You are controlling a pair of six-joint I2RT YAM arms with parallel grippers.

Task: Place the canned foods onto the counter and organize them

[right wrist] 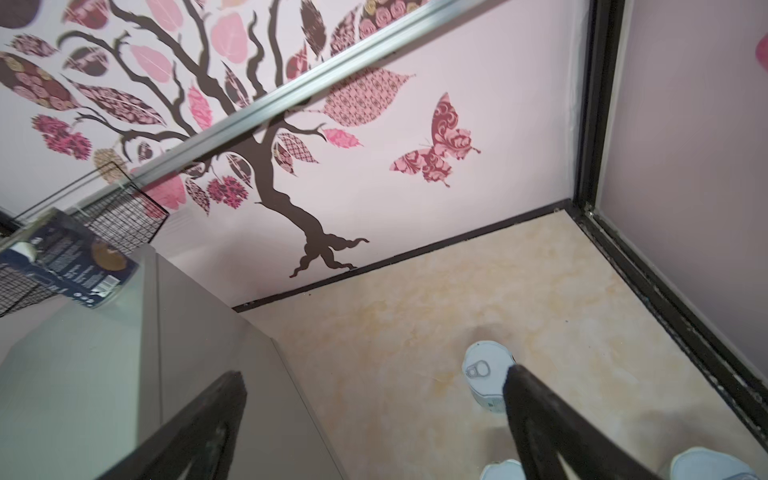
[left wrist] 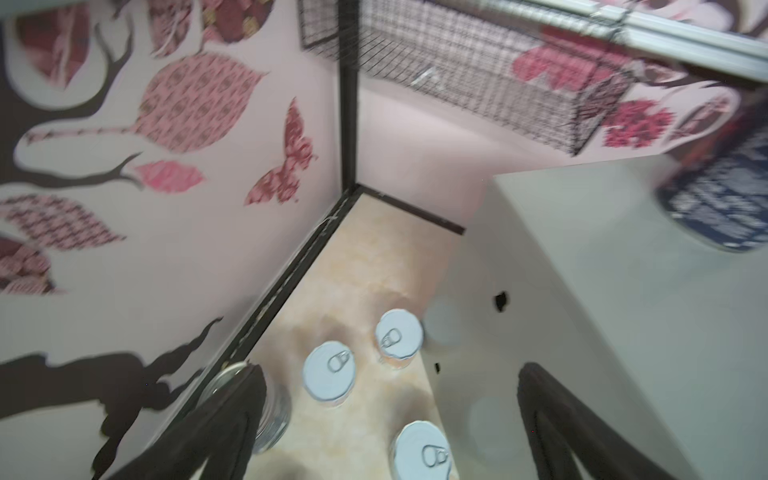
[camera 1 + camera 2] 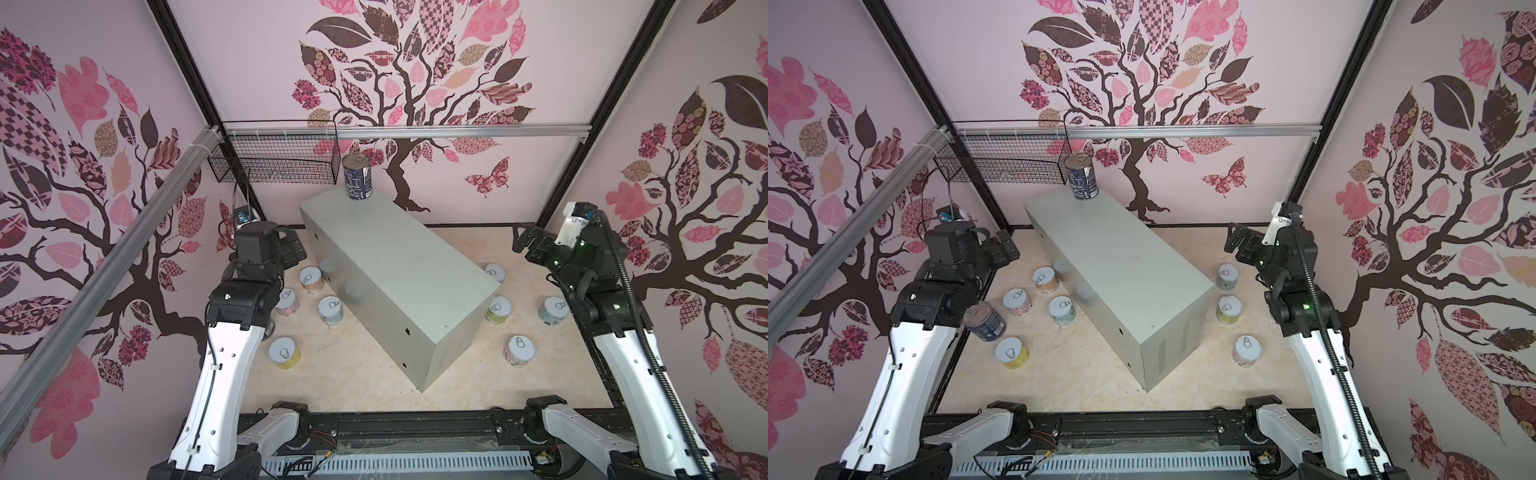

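Left tool (image 3: 293, 247): jaws wide, nothing held; it hangs over the far-left part of the beige floor (image 3: 374, 374), just left of the bench (image 3: 399, 270).
Right tool (image 3: 524, 241): jaws wide, nothing held; raised at the right, far of its cans.
Closest to left tool: orange-labelled can (image 3: 311, 279), just near of the tool and close against the bench's left wall.
Left group: three more short cans (image 3: 331, 309) lie nearer, plus a second dark-blue can (image 3: 984, 322) on the floor beside the left arm.
Right group: four short cans; the blue-grey can (image 3: 495, 272) stands nearest the right tool, well clear of the bench.
Bench: lies slantwise, far-left to near-right; its top carries only one tall dark-blue can (image 3: 358, 176), at the far end.
Progress, my reading: one of ten placed.
Step, my reading: you are about to pick; take the orange-labelled can.
Technique: drop straight over the lid with the jaws astride the label, keeping the fingers clear of the bench wall. Lift fully above the bench top before crossing. Set it beside the tall dark-blue can to start a row.
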